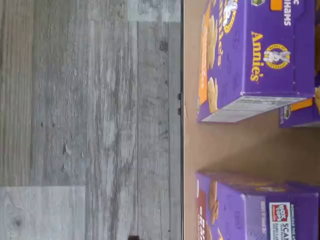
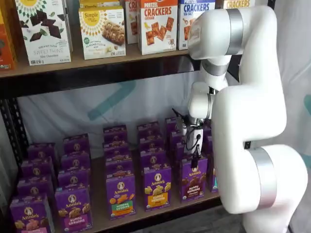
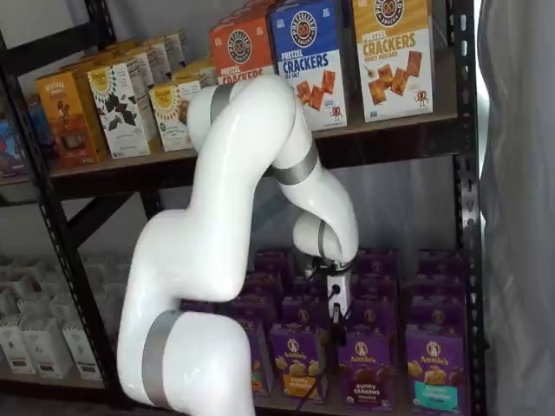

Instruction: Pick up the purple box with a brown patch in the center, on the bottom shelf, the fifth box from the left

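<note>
My bottom shelf (image 2: 99,221) is a light-brown wooden board held in black metal rails, and purple Annie's cartons (image 2: 73,208) stand on it upright in rows running front to back. In both shelf views the front row shows cartons with differently coloured label bands; among them stands the purple box (image 2: 194,178) with dark brown crackers pictured on its face, flanked by a yellow-banded carton (image 2: 157,188) just beside it. In the wrist view bare board shows between two purple cartons, with grey plank floor (image 1: 90,120) beyond the shelf's edge. The upper shelf (image 2: 97,65) carries cracker boxes (image 2: 157,24) side by side.
</note>
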`<state>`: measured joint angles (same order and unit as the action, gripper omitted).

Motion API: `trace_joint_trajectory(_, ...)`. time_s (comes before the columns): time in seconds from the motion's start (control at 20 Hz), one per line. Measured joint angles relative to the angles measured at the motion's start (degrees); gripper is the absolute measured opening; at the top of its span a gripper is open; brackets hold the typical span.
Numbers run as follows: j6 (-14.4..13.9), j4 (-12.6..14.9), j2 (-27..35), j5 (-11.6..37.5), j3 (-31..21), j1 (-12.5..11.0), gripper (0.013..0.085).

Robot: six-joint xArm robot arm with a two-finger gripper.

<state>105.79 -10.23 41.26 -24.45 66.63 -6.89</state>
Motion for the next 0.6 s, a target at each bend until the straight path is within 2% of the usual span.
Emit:
trace_joint_trajectory(0.05, 0.9, -1.0, 0.0, -0.7, 0.3, 0.0, 0.085)
trace_joint_trajectory(0.1, 3.4, -4.1, 0.1, -2.8, 1.3, 0.2, 0.085)
trace_joint_trajectory(0.2, 4.6, -6.4, 0.1, -4.9, 2.5, 0.7, 0.085)
trace_joint_trajectory(0.4, 3.7, -6.3, 0.4, -4.6, 3.4, 1.4, 0.085)
trace_joint_trajectory(0.6, 0.8, -3.3, 1.6, -3.7, 4.7, 1.8, 0.085)
